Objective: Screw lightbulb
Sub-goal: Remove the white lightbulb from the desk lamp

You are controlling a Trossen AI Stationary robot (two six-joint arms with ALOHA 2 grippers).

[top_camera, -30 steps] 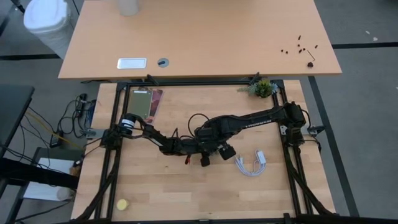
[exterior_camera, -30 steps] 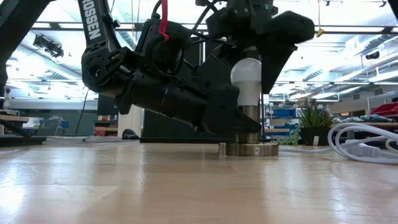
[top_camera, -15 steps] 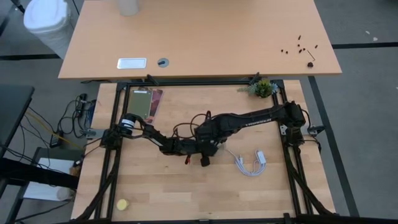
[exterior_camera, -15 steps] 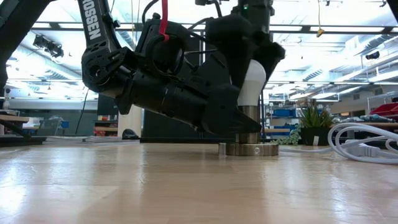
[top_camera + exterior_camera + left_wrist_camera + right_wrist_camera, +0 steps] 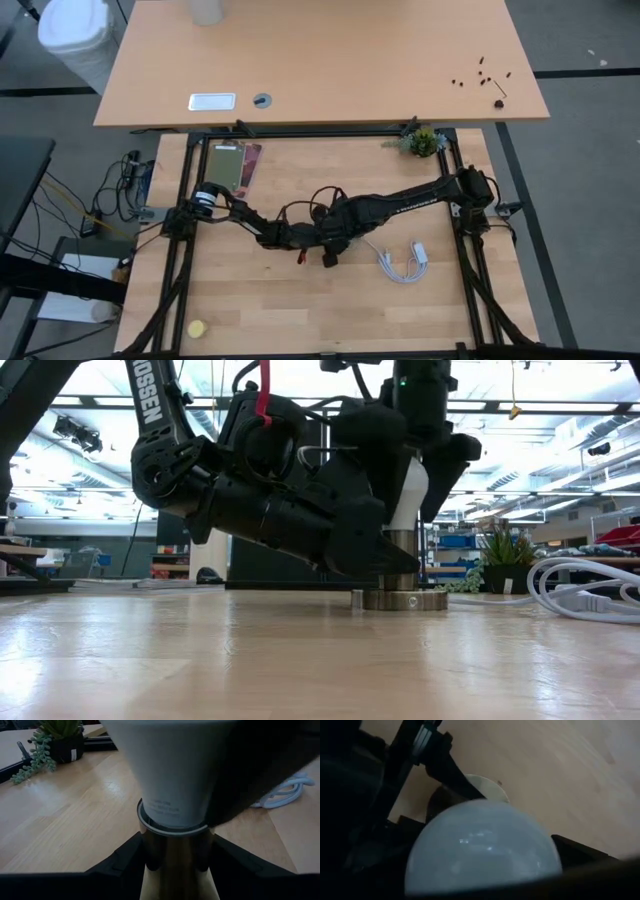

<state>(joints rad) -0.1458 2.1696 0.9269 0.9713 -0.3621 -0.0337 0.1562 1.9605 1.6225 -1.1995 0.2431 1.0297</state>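
The white lightbulb (image 5: 410, 490) leans to the right in a silvery socket (image 5: 404, 598) whose disc base rests on the wooden table. My left gripper (image 5: 175, 870) reaches in level from the table's left and is shut on the socket's metal neck. My right gripper (image 5: 410, 460) hangs over the bulb, pointing steeply down. It is open, with one dark finger (image 5: 445, 470) on either side of the bulb's dome (image 5: 480, 850). I cannot tell whether those fingers touch the glass. In the high view both grippers meet mid-table (image 5: 335, 235) and hide the bulb. My left gripper pinches the socket's upright metal neck (image 5: 175, 847) between its two fingers, just under the bulb's white collar. The fingers come in almost level from the table's left and lie across the neck. The socket stands upright with its disc base (image 5: 404, 600) on the table.
A coiled white cable (image 5: 402, 265) lies just right of the socket. A small potted plant (image 5: 424, 142) stands at the far right corner, and a flat card-like object (image 5: 235, 165) lies at the far left. A yellow lump (image 5: 197, 328) sits near the front left corner.
My right gripper has rolled about its own downward line over the bulb, so its fingers now stand on other sides of the dome. The bulb has tipped to the right; the socket and my left gripper have kept still.
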